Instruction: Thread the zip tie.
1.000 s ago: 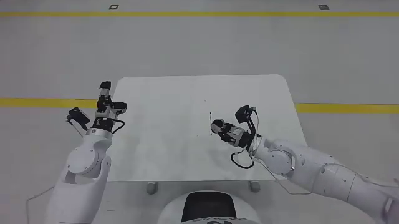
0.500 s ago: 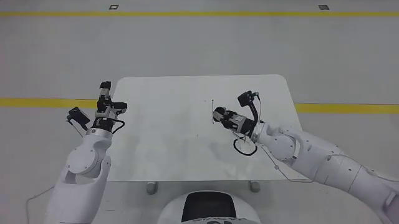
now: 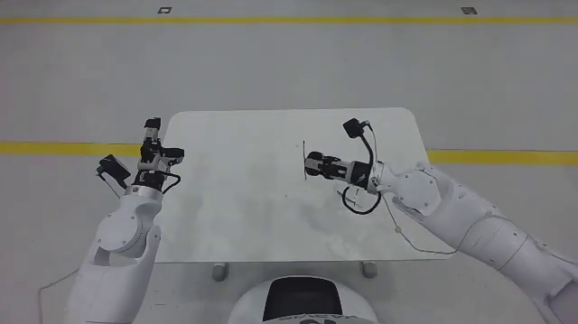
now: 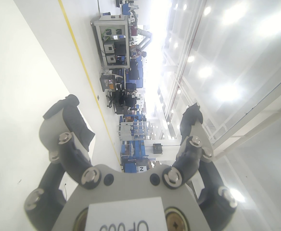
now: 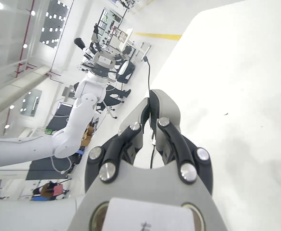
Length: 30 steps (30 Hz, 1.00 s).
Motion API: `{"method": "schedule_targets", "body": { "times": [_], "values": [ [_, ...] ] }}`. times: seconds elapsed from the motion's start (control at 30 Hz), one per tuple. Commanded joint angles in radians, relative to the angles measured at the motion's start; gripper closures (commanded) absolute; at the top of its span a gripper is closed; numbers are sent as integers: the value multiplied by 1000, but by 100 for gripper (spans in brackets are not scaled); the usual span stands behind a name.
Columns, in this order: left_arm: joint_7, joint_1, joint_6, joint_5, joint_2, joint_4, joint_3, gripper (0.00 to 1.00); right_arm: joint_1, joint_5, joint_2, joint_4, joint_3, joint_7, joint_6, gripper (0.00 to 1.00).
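the white table (image 3: pixel 235 143) is taking up the middle of the scene, with both arms coming at it from the near side. the right arm (image 3: pixel 452 211) is lying across the table's right half, while the left arm (image 3: pixel 122 234) is sitting at the left edge, well apart from it.

the left gripper (image 4: pixel 132 104) is pointing level toward the far side, well above the tabletop's height, its jaws standing wide apart with nothing between them (a ready pose, by the look of it, for taking an end once the tie is offered).

the right gripper (image 5: pixel 150 98) is hovering above the table's middle with its jaws pressed together on the zip tie (image 5: pixel 149 73), pinching the thin black strap partway along. that grip is leaving one length sticking out past the fingertips, clear of the surface, and the other trailing back between the fingers toward the wrist. holding it mid-strap is probably meant to leave both ends free, since threading needs the tail fed through the head.

the small block (image 5: pixel 145 59) at the outer end is looking like that head, though it is too small to be sure. the threading itself is not yet begun.
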Motion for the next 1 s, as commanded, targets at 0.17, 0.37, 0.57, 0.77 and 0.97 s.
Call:
{"method": "schedule_targets", "body": {
  "times": [0.17,0.37,0.57,0.77,0.97],
  "values": [
    [0,0,0,0,0,0,0,0,-96,133,-61,32,166,237,0,100],
    [0,0,0,0,0,0,0,0,-174,166,-133,85,322,426,0,100],
    [0,0,0,0,0,0,0,0,-240,153,-209,126,446,546,0,100],
    [0,0,0,0,0,0,0,0,-288,124,-279,157,537,623,0,100],
    [0,0,0,0,0,0,0,0,-309,105,-313,168,583,667,0,100]
  ]
}}
